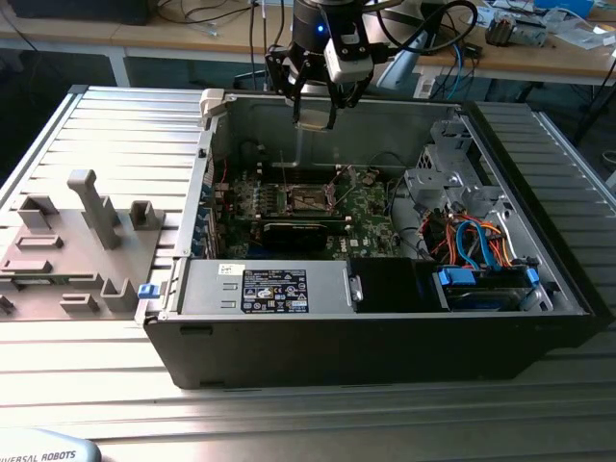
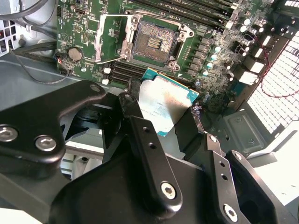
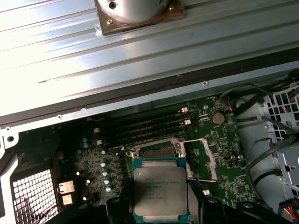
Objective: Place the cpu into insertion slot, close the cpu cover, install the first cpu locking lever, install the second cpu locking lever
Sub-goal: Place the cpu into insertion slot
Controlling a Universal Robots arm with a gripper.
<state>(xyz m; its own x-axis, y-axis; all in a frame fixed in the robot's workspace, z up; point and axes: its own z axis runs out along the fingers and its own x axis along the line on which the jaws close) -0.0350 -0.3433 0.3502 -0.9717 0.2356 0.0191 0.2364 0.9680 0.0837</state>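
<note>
My gripper [image 1: 315, 114] hangs above the open computer case, shut on the cpu [image 1: 314, 117], a thin silvery-grey square. In both wrist views the cpu [image 2: 166, 105] [image 3: 161, 193] sits clamped by its edges between the black fingers [image 2: 135, 112] [image 3: 117, 207]. Below it on the green motherboard lies the insertion slot [image 1: 310, 199] [image 2: 154, 42], a dark square socket with a metal rim and nothing in it. Its cover frame [image 2: 110, 44] [image 3: 203, 158] stands swung open beside it. In the first wrist view the cpu hides part of the slot [image 3: 156, 151].
The case walls [image 1: 207, 164] ring the motherboard. A power supply [image 1: 265, 289] lies along the case's front. A drive cage with blue and orange cables [image 1: 472, 241] fills the exterior view's right. Grey fixture blocks [image 1: 91, 207] stand on the ribbed table at that view's left. Memory slots [image 3: 149, 123] run beside the socket.
</note>
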